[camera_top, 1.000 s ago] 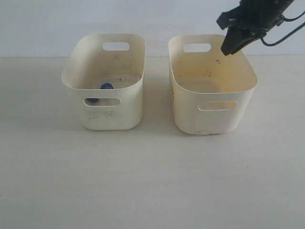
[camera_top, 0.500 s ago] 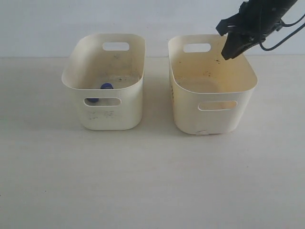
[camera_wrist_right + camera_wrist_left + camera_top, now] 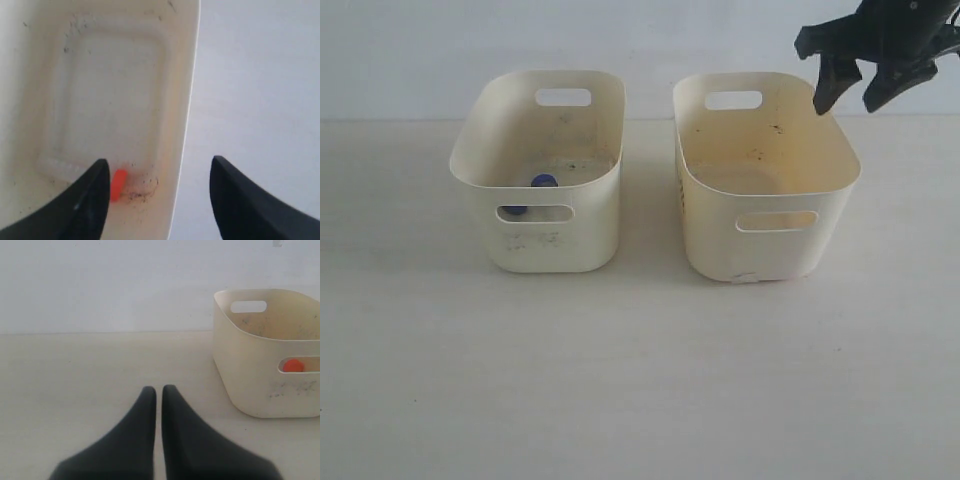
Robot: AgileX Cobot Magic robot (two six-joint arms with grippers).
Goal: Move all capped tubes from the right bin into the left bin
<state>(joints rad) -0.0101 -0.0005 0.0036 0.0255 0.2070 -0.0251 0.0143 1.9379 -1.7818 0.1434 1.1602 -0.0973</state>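
your right fingers (image 3: 850, 98) hang spread and empty over the far right rim of the right bin (image 3: 770, 255). one orange-capped tube (image 3: 118, 184) lies on that bin's floor. your left fingers (image 3: 158, 390) are pressed together, grasping nothing, over the bench (image 3: 75, 370). a blue cap (image 3: 544, 181) shows inside the left bin (image 3: 550, 245).

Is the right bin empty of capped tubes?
No, the right wrist view shows an orange-capped tube lying on the floor of the right bin.

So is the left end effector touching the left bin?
Apart. The left wrist view shows bare table between the left end effector and the left bin.
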